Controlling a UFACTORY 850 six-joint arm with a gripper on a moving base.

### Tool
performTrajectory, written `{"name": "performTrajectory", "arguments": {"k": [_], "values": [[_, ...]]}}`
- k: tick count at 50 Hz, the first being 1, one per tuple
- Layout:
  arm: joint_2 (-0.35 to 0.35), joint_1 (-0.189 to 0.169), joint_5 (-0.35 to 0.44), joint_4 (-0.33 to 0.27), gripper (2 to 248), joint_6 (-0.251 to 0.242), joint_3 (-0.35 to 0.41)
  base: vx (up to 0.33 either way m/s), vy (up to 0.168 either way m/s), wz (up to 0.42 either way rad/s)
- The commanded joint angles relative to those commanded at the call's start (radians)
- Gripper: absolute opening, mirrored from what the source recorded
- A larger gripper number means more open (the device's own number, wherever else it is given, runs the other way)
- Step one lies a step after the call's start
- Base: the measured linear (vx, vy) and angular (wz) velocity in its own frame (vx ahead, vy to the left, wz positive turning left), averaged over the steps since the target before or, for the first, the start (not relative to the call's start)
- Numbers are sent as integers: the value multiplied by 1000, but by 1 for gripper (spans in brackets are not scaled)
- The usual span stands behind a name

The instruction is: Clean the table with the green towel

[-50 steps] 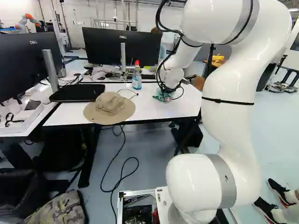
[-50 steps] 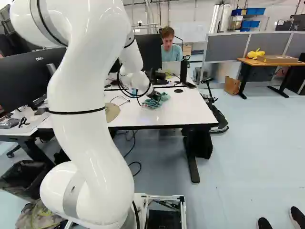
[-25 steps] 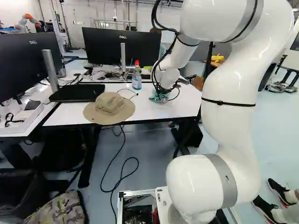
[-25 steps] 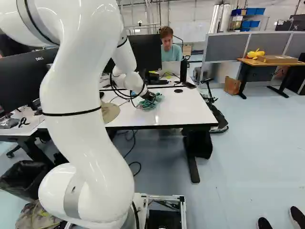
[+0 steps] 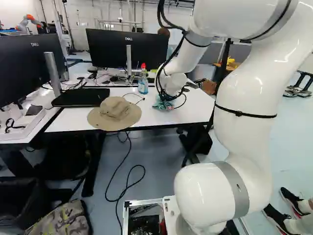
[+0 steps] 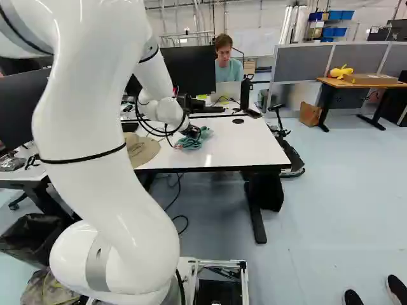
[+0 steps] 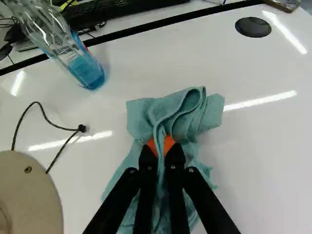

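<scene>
Basically, gripper (image 7: 162, 151) clamped w/ crumpled, folded terry towel (image 7: 168, 114) on smooth glossy tabletop (image 7: 263, 141), nr clear plastic bottle (image 7: 80, 61).

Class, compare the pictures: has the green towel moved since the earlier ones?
Yes. In the left base view, the green towel has shifted toward the sun hat, which stayed put on the table, travelling with the end effector that grips it.
</scene>
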Motion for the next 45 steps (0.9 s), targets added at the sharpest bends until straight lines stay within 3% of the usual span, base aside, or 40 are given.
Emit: {"name": "performTrajectory", "arguments": {"k": [18, 30, 45], "values": [[77, -4, 0, 0, 33, 0, 89, 0, 0, 0], [109, -38, 0, 0, 33, 0, 125, 0, 0, 0], [98, -90, 0, 0, 33, 0, 113, 0, 0, 0]]}}
